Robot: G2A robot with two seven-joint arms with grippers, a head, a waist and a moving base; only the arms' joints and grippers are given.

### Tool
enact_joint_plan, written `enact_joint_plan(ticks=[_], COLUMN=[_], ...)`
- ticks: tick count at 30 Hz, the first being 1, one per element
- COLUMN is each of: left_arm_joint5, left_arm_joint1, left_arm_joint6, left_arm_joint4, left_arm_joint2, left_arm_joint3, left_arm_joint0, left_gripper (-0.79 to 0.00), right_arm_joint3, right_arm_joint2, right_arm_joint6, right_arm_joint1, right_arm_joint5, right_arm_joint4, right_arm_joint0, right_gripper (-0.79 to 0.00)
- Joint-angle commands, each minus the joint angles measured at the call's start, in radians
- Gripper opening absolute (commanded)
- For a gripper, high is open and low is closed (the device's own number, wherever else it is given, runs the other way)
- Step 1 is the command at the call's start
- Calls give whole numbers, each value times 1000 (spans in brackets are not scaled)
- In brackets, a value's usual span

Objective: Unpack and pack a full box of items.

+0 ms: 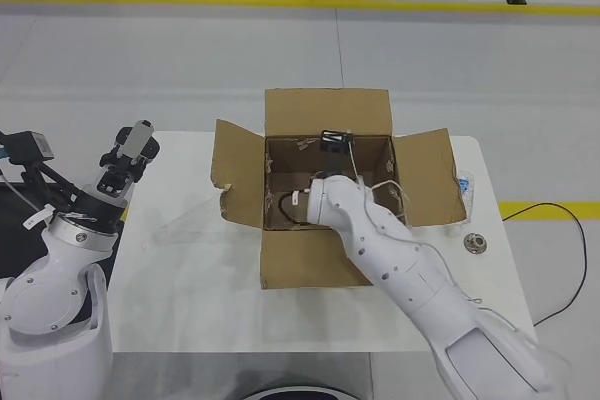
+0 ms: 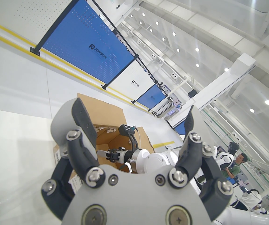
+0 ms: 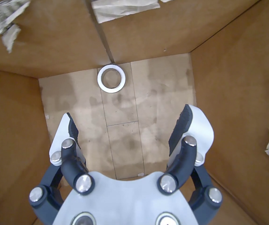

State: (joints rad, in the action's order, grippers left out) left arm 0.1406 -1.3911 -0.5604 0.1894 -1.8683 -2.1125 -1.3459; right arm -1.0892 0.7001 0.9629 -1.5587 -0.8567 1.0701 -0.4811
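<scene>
The right tool (image 3: pixel 128 120) is hanging released inside the cardboard box (image 3: pixel 230 59), its two white fingers with rough black pads (image 3: pixel 183 122) spread wide and gripping nothing. Just ahead of its fingertips a smooth white ring (image 3: pixel 111 78) is lying flat on the pale, scuffed floor of the box, touching the wall the tool is facing, where a vertical seam is running down. Torn grey paper tape (image 3: pixel 125 5) is clinging to that wall higher up (more shreds are curling off the neighbouring walls, cut off at the edges). From above, the right arm is covering its tool and part of the box's inside, and the brown flaps are lying open over the white desk (image 1: pixel 200 290). The left tool (image 2: pixel 134 111) is hovering well apart from the box, tilted upward, its curved fingers parted and empty. On the side of the box away from it, a small clear packet (image 1: pixel 463 185) and a round metal part (image 1: pixel 474 242) are resting on the desk, too small to make out.
</scene>
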Motion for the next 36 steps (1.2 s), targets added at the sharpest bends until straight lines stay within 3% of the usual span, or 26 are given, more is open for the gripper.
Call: enact_joint_plan(ticks=[1,4,7,20,36], left_arm_joint5=[0,0,0,0,0], left_arm_joint1=[0,0,0,0,0], left_arm_joint6=[0,0,0,0,0], left_arm_joint4=[0,0,0,0,0], left_arm_joint2=[0,0,0,0,0], left_arm_joint3=[0,0,0,0,0], left_arm_joint0=[0,0,0,0,0], left_gripper=[0,0,0,0,0], right_arm_joint3=[41,101,150,289,458], right_arm_joint2=[-1,-4,-8,-1,88], right_arm_joint6=[-18,-42,-63,-208,-496], right_arm_joint1=[-14,-38,-61,-145,-237], right_arm_joint5=[-18,-43,-63,-148,-156], right_arm_joint4=[-16,-44,-71,-170,-336], right_arm_joint0=[14,34,51,71,86], right_gripper=[-228,-283,-397,-400,-397])
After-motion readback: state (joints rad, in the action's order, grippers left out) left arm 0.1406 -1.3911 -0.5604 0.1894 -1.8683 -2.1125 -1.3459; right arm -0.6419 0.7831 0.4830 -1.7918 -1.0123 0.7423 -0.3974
